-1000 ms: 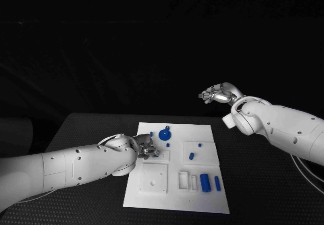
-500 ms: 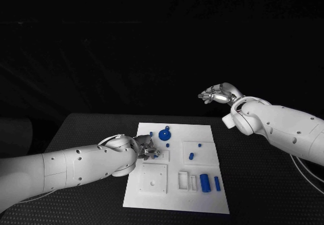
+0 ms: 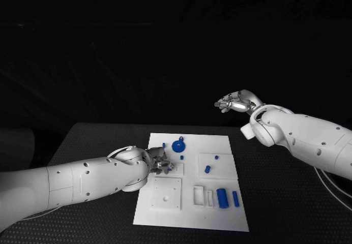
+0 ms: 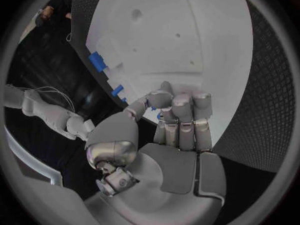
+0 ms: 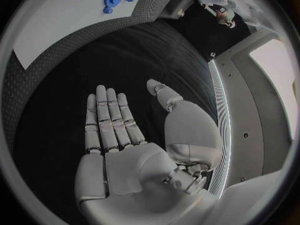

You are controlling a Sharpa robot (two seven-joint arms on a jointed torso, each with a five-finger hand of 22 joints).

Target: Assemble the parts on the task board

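1. Two white arms reach over a black counter (image 3: 286, 203) that carries the white task board (image 3: 192, 223), the landmark for all positions below.
2. Left hand (image 3: 158, 161): it sits low over the board's left edge, at about mid-length. In the left wrist view the fingers (image 4: 181, 116) are curled in toward the thumb, with a small blue part (image 4: 160, 116) showing between them; whether that part is actually gripped cannot be told.
3. Square white block (image 3: 167, 193): it lies on the board's near-left area, just nearer the robot than the left hand.
4. Round blue part (image 3: 178, 147): it lies on the board's far end, just beyond the left hand. A small blue peg (image 3: 182, 157) stands close by, nearer the robot.
5. Two small blue parts (image 3: 209, 168): they stand on a raised white square right of the board's centre.
6. Blue cylinder (image 3: 222, 197) and slim blue bar (image 3: 236, 199): they lie side by side on the board's near-right area, right of a white slotted holder (image 3: 199, 195).
7. Right hand (image 3: 233, 103): it is raised beyond the board's far-right corner, well apart from it. In the right wrist view the fingers (image 5: 109, 117) are straight and released, holding nothing, palm facing the black cloth beyond the counter.
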